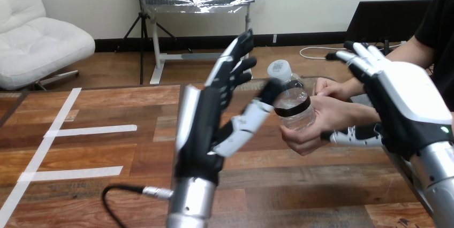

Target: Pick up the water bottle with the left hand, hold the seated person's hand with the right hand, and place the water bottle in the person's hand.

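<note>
A clear water bottle (293,95) with a white cap and a dark label stands upright in the person's hand (317,125) at the right of the middle. The person's other hand (327,86) rests just behind it. My left hand (201,126) is raised at the centre, open with straight fingers; only its thumb tip is in front of the bottle's shoulder. My right hand (407,99) is at the right, over the person's wrist. Its fingers reach straight over the forearms and its thumb lies under the hand that holds the bottle.
The wooden table (107,105) carries white tape strips (91,129) on its left part. A black cable (115,196) loops near the front edge beside my left forearm. The person sits at the right side.
</note>
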Available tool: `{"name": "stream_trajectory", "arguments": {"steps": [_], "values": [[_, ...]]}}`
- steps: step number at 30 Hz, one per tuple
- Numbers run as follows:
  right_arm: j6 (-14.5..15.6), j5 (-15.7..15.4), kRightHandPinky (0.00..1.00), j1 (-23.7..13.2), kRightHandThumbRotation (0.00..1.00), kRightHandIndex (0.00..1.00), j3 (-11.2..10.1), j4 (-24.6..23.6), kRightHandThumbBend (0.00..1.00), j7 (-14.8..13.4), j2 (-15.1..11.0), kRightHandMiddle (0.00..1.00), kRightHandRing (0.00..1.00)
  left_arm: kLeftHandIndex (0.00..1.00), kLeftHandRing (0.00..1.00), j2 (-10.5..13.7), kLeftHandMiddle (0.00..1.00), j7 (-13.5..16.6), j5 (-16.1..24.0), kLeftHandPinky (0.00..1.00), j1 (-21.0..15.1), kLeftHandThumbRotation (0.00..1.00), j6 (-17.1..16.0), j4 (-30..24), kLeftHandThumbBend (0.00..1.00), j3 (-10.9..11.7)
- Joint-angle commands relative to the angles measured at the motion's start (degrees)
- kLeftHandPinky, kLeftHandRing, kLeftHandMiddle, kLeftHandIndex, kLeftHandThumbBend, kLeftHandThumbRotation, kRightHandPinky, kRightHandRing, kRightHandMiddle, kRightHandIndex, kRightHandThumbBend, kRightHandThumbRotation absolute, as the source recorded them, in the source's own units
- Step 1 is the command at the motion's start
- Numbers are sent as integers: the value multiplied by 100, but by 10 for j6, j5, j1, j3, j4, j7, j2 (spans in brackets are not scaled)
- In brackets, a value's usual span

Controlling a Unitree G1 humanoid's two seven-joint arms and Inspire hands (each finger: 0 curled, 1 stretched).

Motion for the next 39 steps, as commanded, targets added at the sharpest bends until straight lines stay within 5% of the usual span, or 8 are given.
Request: {"name": "stream_trajectory", "arguments": {"steps": [1, 11, 22, 39], "values": [[-22, 15, 77, -8, 2, 82, -20, -34, 59, -42, 38, 93, 91, 83, 77, -21, 84, 13, 7, 65, 9, 75, -31, -38, 45, 17], [-60, 60, 74, 10, 13, 79, -21, -39, 33, -89, 105, 91, 88, 84, 75, -15, 82, 19, 5, 64, 46, 86, -70, -44, 41, 30], [-151, 105, 73, 15, 1, 76, -12, -12, 22, -131, 163, 87, 85, 83, 74, -18, 81, 23, 1, 63, 82, 90, -109, -49, 43, 45], [-219, 98, 73, 11, 0, 76, -10, 28, 22, -126, 178, 85, 85, 80, 72, -20, 78, 39, 11, 62, 120, 89, -131, -55, 41, 53]]}}
